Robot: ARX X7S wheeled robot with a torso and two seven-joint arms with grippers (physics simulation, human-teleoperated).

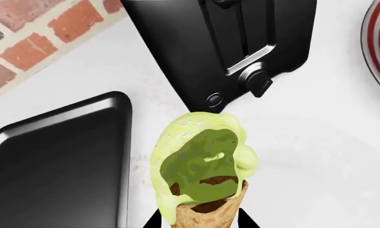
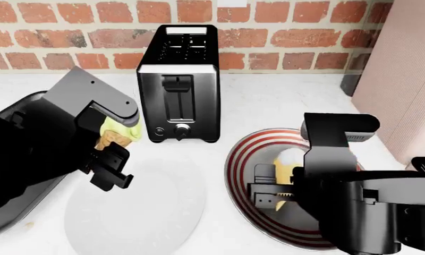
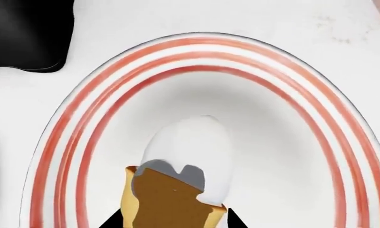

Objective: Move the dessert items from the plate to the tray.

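Note:
My left gripper [image 1: 203, 221] is shut on the brown waffle cone with the pale green scoop [image 1: 203, 161]. It holds the cone above the counter, between the black tray [image 1: 57, 166] and the toaster. In the head view this cone [image 2: 117, 133] sits at the left gripper [image 2: 112, 151], beside the tray [image 2: 27, 102], which my arm mostly hides. My right gripper [image 3: 174, 221] is shut on the pale yellow cone with the white top [image 3: 190, 156], over the red-striped plate [image 3: 291, 85]. The head view shows that cone [image 2: 287, 159] on the same plate [image 2: 242, 154].
A black and silver toaster [image 2: 178, 85] stands at the back centre, close to the green scoop in the left wrist view [image 1: 222, 42]. A plain white plate [image 2: 163, 204] lies at the front left. A brick wall [image 2: 283, 32] runs behind. A pale cabinet [image 2: 404, 79] stands at the right.

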